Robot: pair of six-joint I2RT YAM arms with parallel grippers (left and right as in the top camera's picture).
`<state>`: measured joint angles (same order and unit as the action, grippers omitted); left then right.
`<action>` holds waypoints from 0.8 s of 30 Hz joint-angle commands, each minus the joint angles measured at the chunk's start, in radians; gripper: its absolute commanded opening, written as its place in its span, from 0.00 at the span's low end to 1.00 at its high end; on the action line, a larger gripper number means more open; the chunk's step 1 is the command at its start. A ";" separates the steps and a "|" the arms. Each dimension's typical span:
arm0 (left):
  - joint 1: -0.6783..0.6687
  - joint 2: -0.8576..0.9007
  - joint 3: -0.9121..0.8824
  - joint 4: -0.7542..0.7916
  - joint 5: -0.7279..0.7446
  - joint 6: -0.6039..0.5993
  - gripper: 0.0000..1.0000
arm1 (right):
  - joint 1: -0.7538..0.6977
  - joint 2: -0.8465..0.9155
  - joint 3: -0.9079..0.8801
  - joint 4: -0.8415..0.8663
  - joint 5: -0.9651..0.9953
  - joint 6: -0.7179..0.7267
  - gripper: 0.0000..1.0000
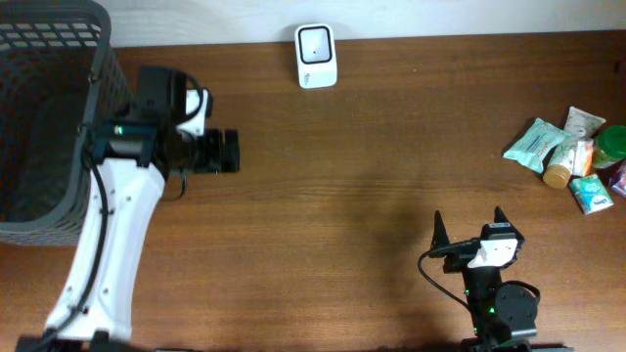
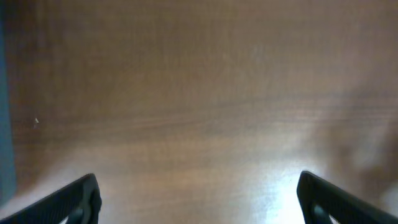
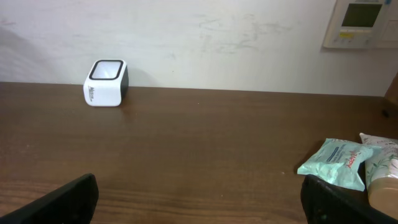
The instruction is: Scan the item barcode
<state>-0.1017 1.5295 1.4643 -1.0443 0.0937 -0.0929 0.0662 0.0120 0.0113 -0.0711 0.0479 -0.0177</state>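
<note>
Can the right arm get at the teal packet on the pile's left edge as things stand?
Probably yes. The right gripper is open, and only bare table lies between it and the teal packet, which sits uncovered on the near side of the item pile.

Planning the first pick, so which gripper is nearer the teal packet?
Right. In the overhead view the right gripper sits just lower left of the teal packet; the left gripper is at the far side, beside the basket.
</note>
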 commanded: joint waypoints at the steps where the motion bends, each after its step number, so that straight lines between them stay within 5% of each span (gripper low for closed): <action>1: -0.001 -0.158 -0.219 0.160 0.034 0.019 0.99 | 0.004 -0.008 -0.006 -0.008 -0.003 0.011 0.99; 7: -0.001 -0.536 -0.687 0.537 0.075 0.019 0.99 | 0.004 -0.008 -0.006 -0.008 -0.003 0.010 0.99; 16: -0.001 -0.759 -0.881 0.597 0.068 0.019 0.99 | 0.004 -0.008 -0.006 -0.008 -0.003 0.010 0.99; 24: 0.000 -1.158 -1.173 0.840 0.067 0.019 0.99 | 0.004 -0.008 -0.006 -0.008 -0.003 0.010 0.99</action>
<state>-0.1032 0.4782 0.3737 -0.2741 0.1501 -0.0891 0.0662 0.0105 0.0113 -0.0711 0.0441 -0.0109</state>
